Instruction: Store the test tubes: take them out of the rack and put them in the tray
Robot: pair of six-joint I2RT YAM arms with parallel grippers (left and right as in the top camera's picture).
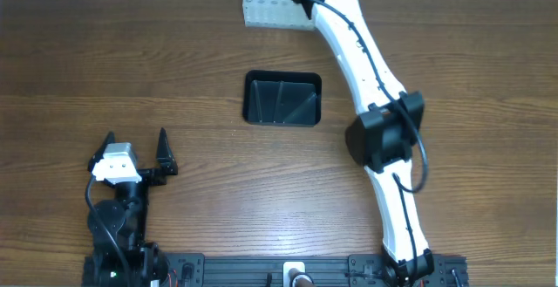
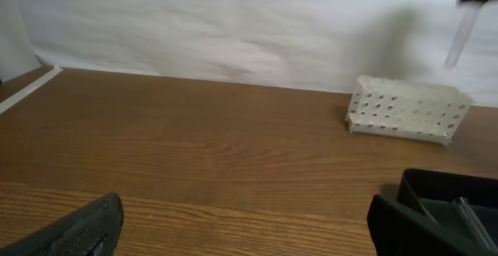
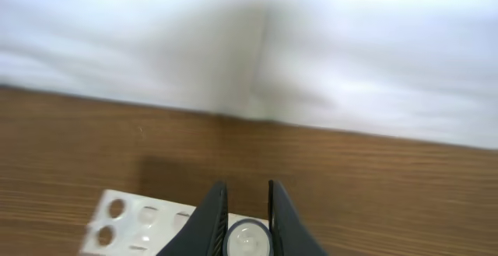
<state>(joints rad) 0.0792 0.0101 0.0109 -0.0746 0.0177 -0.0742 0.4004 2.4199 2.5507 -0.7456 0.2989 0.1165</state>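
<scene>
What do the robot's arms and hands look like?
The right arm is white with black joints and a black cable alongside. The left arm is black with a white wrist block. The left hand and right hand have black tapered fingers.

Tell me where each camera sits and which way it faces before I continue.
Top view: fixed overhead, looking straight down at the table; left arm and right arm reach up from the bottom edge, left gripper open.
Left wrist view: low over the table, facing the rack and tray; its own fingers at the bottom edge.
Right wrist view: above the rack, facing the white wall; the right gripper shut on a test tube.
Shared: top and left wrist views both show rack and tray.
</scene>
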